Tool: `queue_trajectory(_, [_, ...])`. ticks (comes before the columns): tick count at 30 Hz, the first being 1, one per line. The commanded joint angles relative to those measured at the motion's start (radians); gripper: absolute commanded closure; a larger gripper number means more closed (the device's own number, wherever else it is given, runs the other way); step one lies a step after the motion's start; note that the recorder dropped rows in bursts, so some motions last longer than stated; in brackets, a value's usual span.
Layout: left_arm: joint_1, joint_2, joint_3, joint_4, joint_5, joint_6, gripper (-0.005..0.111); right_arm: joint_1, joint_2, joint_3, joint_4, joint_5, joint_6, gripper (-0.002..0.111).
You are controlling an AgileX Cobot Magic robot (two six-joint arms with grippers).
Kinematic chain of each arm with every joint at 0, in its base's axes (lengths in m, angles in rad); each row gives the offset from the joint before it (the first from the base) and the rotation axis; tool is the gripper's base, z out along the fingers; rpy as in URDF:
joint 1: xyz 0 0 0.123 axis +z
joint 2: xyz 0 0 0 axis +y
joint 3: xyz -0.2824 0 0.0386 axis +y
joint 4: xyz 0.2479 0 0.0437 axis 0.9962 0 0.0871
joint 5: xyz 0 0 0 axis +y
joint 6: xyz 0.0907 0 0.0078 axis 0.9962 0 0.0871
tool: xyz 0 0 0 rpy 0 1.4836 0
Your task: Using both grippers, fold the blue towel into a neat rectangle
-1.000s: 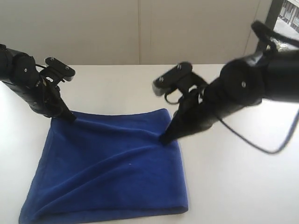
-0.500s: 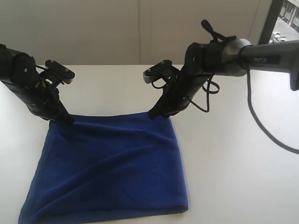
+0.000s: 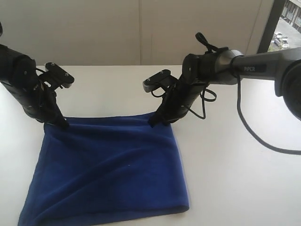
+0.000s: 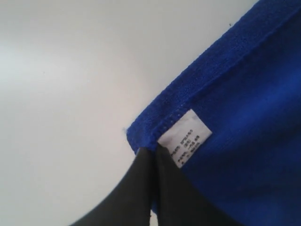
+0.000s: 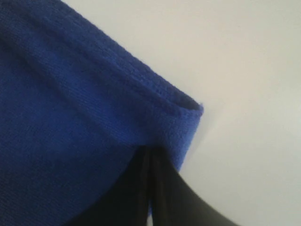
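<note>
Towel [image 3: 108, 165] blue, flat | left gripper [image 3: 63, 125] clamps corner | right gripper [image 3: 152, 123], shut, presses near corner

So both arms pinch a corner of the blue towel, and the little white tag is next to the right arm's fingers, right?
No, the white tag sits beside the left fingers; the left wrist view shows it. Only the left pinches a corner of the blue towel; the right, shut, presses on it.

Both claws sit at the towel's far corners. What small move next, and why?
Probably open the left claw: it pinches one far corner and the shut right claw presses near the other far corner of the blue towel, which lies doubled and flat on the table.
</note>
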Motion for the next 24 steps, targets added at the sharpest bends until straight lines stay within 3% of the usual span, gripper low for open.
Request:
queue_trajectory(1, [0.006, 0.034, -0.003, 0.039, 0.008, -0.011, 0.107, -0.005, 0.001, -0.002, -0.003, -0.002, -0.007, 0.108])
queue_trajectory(24, [0.006, 0.087, -0.003, 0.155, -0.025, -0.11, 0.107, -0.005, 0.001, -0.002, -0.022, 0.004, -0.012, 0.108])
